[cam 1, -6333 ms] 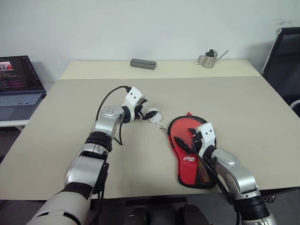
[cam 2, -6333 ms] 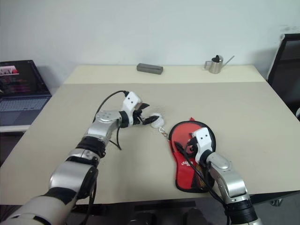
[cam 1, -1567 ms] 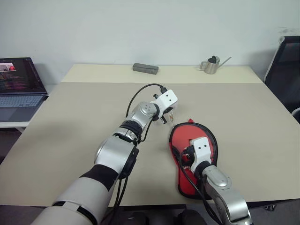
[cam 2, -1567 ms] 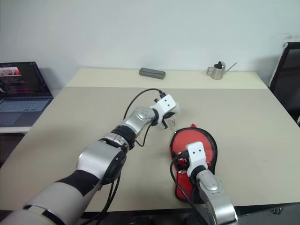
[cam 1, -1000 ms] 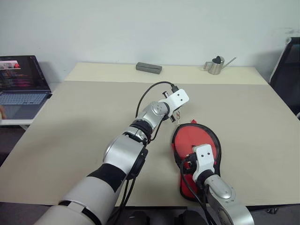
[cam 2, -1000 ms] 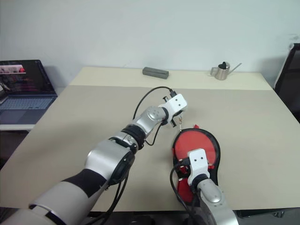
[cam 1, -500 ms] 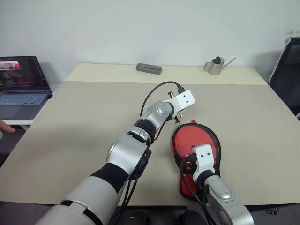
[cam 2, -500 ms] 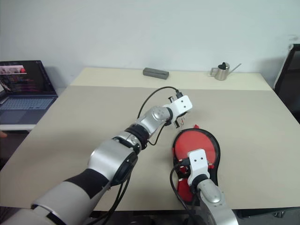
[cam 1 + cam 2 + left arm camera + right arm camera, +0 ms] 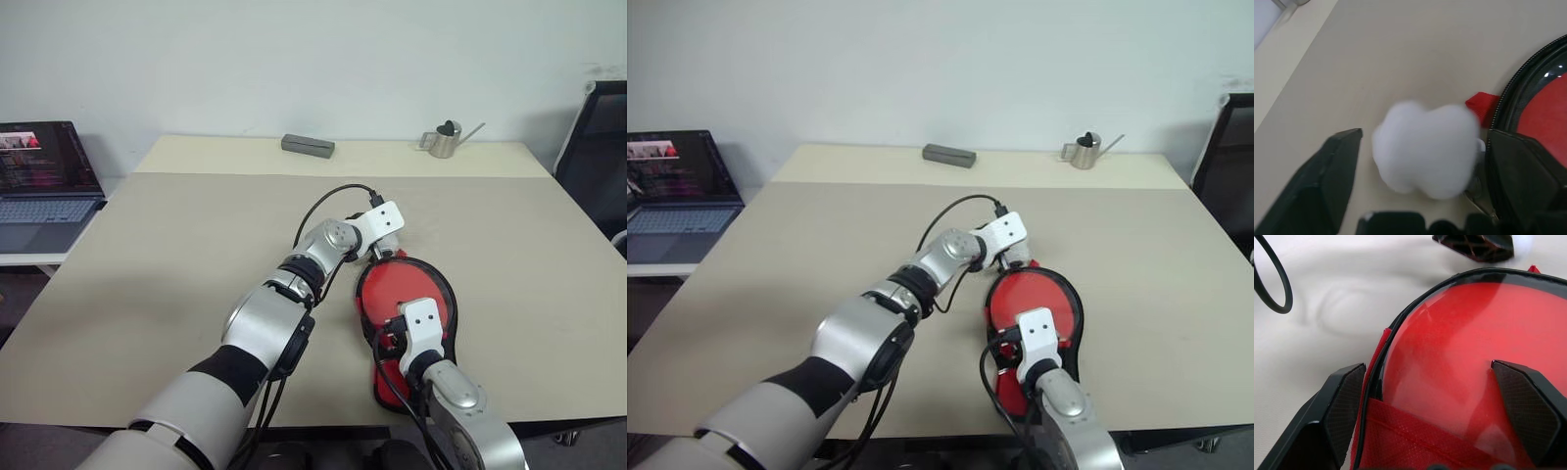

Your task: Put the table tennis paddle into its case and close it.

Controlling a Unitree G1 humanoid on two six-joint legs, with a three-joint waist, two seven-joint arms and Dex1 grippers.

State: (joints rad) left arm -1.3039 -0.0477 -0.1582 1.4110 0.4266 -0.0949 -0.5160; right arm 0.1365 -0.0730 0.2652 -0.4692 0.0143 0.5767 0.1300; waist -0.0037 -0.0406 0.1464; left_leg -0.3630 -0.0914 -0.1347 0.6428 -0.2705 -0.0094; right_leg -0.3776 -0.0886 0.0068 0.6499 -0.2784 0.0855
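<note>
Beige desk (image 9: 176,255) seen from above, with both robot arms reaching over it. Near the front edge, right of centre, lies the flat paddle-shaped case (image 9: 439,294), black-trimmed, red inside behind a clear window, rounded end pointing away from the robot. Table tennis paddle's red face (image 9: 1469,357) visible through that window in the right wrist view; cannot tell the handle apart from the case.

Left tool (image 9: 1422,176) stretched across to the far rounded end of the case, its two black fingers (image 9: 1327,181) spread wide, gripping nothing. Between those fingers, resting on the desk, sits the white fluffy pompom (image 9: 1425,147), apart from the nearer finger on one side, close against the other; cannot tell whether touching. Just beside the pompom, a small red tab (image 9: 1481,104) and the black zip edge of the case.

Right tool (image 9: 1440,416) hovering low over the middle of the case, fingers (image 9: 1344,406) spread wide on either side of the red window, pinching nothing.

At the far edge of the desk, a grey rectangular box (image 9: 308,146) left of centre and a small metal watering can (image 9: 443,139) to the right, well apart from each other and from the case. Open laptop (image 9: 44,181) on a separate surface off the left side. Black chair (image 9: 593,137) at the far right.
</note>
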